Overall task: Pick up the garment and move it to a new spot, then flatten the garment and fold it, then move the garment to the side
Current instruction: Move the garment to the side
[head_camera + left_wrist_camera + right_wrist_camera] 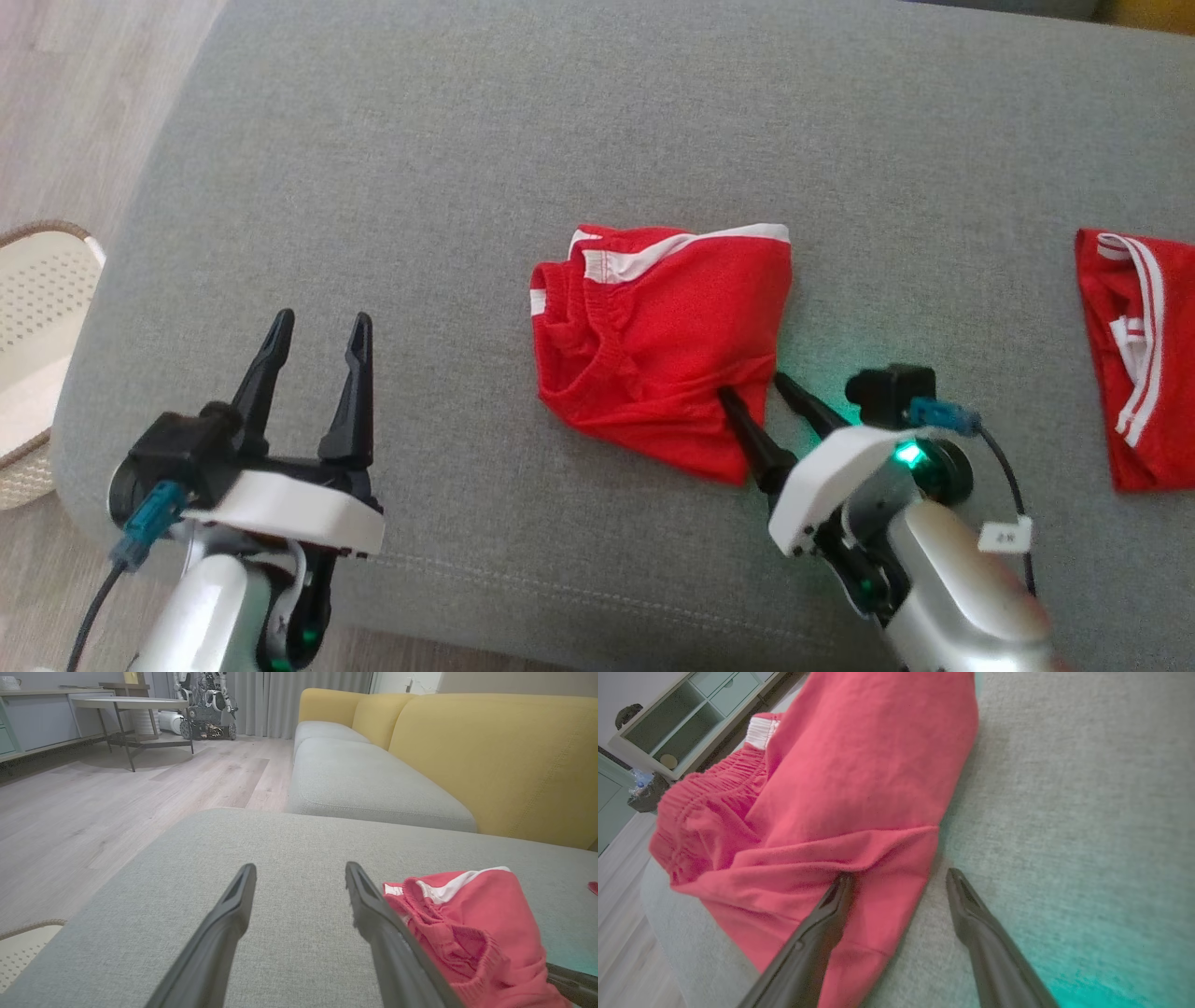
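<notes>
Two red garments lie on the grey cushion (420, 187): the folded red shorts (663, 336) at its middle, and a second red piece (1134, 364) at the right edge. At the shorts' near corner the right gripper (752, 386) straddles the hem, jaws apart, gripping nothing. Well to the left, the left gripper (322, 320) hangs with fingers spread wide.

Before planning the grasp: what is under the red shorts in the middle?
The grey cushion shows all around the red shorts; whatever lies beneath the cloth is covered.
</notes>
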